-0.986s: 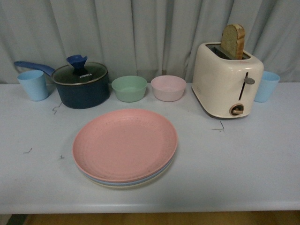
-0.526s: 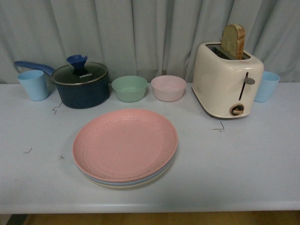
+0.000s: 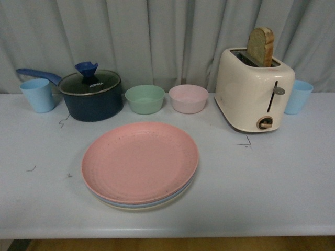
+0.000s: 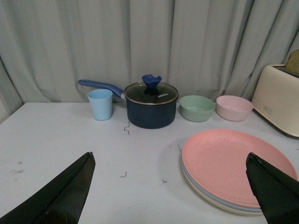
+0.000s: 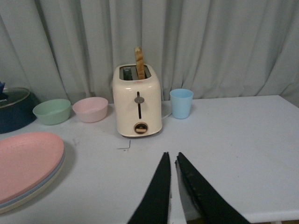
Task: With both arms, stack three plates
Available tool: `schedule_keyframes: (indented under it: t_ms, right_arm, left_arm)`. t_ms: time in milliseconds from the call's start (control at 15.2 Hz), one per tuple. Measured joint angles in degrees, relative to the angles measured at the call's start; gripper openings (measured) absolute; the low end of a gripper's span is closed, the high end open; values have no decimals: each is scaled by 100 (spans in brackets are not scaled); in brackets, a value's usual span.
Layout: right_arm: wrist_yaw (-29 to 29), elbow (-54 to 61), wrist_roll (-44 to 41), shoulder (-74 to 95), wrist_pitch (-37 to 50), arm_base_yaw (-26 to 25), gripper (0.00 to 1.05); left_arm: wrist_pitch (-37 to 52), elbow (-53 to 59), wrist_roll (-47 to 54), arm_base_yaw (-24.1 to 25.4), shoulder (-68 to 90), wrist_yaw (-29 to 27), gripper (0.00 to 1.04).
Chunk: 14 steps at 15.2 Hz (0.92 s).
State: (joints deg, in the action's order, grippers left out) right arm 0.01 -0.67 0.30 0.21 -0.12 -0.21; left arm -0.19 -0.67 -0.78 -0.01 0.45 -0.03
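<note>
Three plates lie in one stack near the table's front edge: the pink plate (image 3: 139, 160) on top, the light blue plate (image 3: 157, 201) under it, the cream plate (image 3: 137, 207) at the bottom. Neither arm shows in the front view. In the left wrist view my left gripper (image 4: 170, 161) is open, its black fingers (image 4: 70, 189) spread wide above the table, with the pink plate (image 4: 229, 163) ahead of it and apart from it. My right gripper (image 5: 172, 155) is shut on nothing, and the stack (image 5: 25, 163) lies off to one side of it.
Along the back stand a light blue cup (image 3: 37, 94), a dark blue lidded pot (image 3: 91, 94), a mint bowl (image 3: 144, 98), a pink bowl (image 3: 188, 98), a cream toaster (image 3: 253, 94) holding bread, and another blue cup (image 3: 298, 96). A curtain hangs behind.
</note>
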Motion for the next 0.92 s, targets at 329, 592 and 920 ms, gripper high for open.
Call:
schedule_keyframes:
  t_ms: [329, 592, 920]
  right_arm:
    - [2, 0, 0, 2, -9, 17, 63]
    - [2, 0, 2, 2, -9, 17, 97]
    - [2, 0, 2, 2, -9, 17, 98]
  left_arm:
    - [0, 0, 0, 0, 0, 0, 98]
    - [0, 0, 0, 0, 0, 0, 98]
    - [0, 0, 0, 0, 0, 0, 98]
